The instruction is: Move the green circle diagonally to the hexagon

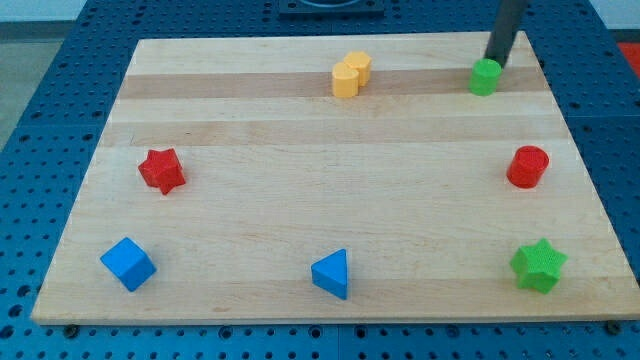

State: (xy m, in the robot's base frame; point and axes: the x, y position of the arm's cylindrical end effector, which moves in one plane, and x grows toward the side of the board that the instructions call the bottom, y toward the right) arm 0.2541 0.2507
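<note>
Nearest you lies the desk [300,200], its pale wooden top filling most of the view. You have no pincer to read as released or clenched: the arm ends in a dark rod [505,30] that slants down from the view's top near the desk's far right corner, and my tip [493,60] sits against the far side of the green circle [484,77].

That green circle stands close to the far right corner. Along the far edge, well apart to its left, you see two yellow blocks touching, a hexagon and one that looks like a heart.

Near the near right corner sits the green star [538,265], with the red cylinder [527,166] at the right edge. You find the blue cube [128,264] by the near left corner, the blue triangle [331,273] at the near edge's middle, and the red star [161,170] at the left edge.
</note>
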